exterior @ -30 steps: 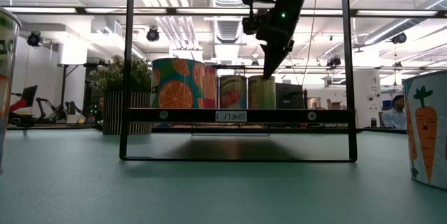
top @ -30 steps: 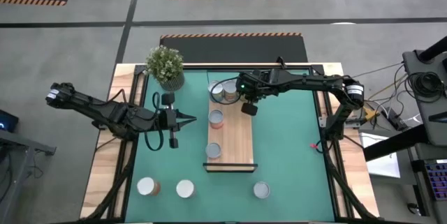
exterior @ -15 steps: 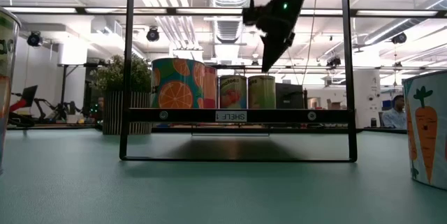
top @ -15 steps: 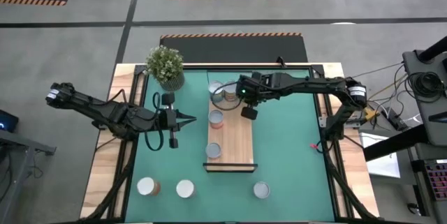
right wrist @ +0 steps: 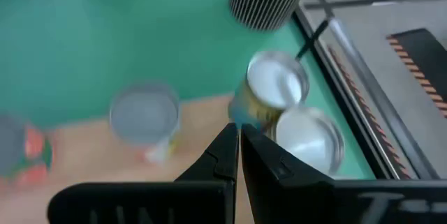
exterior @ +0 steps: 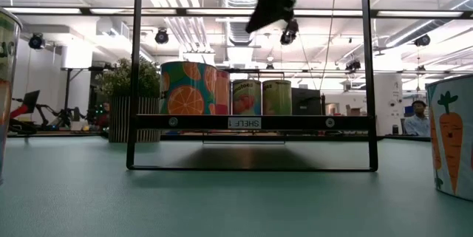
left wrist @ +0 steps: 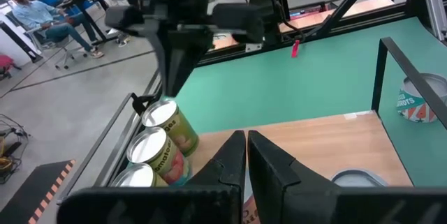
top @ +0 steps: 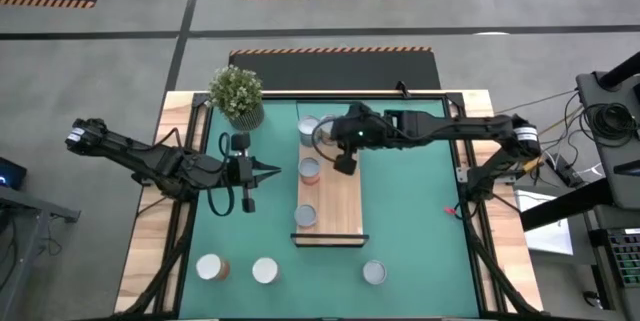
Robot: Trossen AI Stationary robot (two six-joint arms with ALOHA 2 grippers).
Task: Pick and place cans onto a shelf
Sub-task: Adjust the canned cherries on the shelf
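Observation:
The light-wood shelf (top: 340,201) lies lengthwise on the green mat and carries several cans: three side by side at its far end (right wrist: 278,79) (right wrist: 307,137), one in the middle (top: 310,170) and one near the front (top: 305,216). Three more cans stand on the mat near the table's front edge (top: 211,267) (top: 264,270) (top: 373,273). My right gripper (top: 343,165) hangs shut above the shelf's far half, high over the cans (exterior: 253,24), holding nothing. My left gripper (top: 277,171) waits shut to the left of the shelf, pointing at it.
A potted plant (top: 237,94) stands at the mat's far left corner. The shelf rests raised on a dark wire frame (exterior: 134,82). A carrot-labelled can (exterior: 452,134) stands close to the low camera. The mat to the right of the shelf (top: 410,211) is bare.
My right gripper has risen from just above the cans at the shelf's far end, tipped from steeply downward toward level, and swung a little toward the table's left. It has stayed shut. The cans have not moved.

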